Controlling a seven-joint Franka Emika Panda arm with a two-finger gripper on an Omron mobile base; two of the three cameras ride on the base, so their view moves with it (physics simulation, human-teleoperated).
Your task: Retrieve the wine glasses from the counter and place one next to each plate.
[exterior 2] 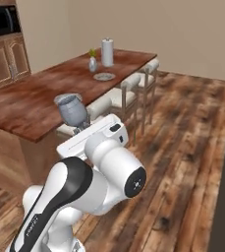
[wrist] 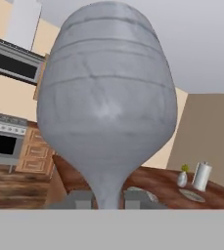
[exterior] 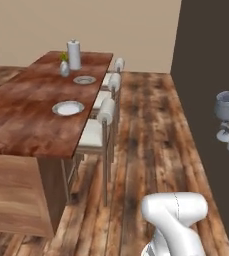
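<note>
Gripping the thin stem of a translucent grey-blue wine glass held upright in the air, the two-finger gripper stands clear of the long reddish-brown wooden island top, where two round grey-white plates lie beyond.

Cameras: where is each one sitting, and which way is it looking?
Left base view: behind the arm's left, looking over the island, plates, stools; white arm lower right.
Right base view: behind the arm's right, facing the island; arm fills the front.
Hand view: on the hand, looking along the gripper at the wine glass.
All share the glass and island.
</note>
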